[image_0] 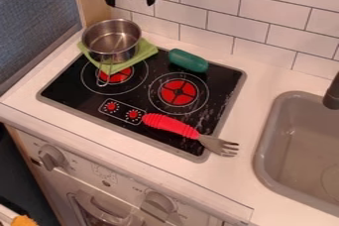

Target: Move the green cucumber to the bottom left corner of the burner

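The gripper (130, 3) hangs above the cooktop's (73, 94) back edge, its two fingers spread well apart, with nothing between them and touching nothing. The green cucumber (188, 60) lies along that back edge. The pot (111, 41) sits on a green cloth (147, 50) at the back left corner; the red-handled fork (171, 125) crosses the right edge near the front corner.

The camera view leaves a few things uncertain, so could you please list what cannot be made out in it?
- Left burner: partly hidden by the metal pot and green cloth.
- Cloth's middle: under the pot.
- Green cucumber: underside hidden by its own body.
- Sink and faucet: cut off by the right edge.
- Orange thing: cut off by the bottom edge; I cannot tell what it is.
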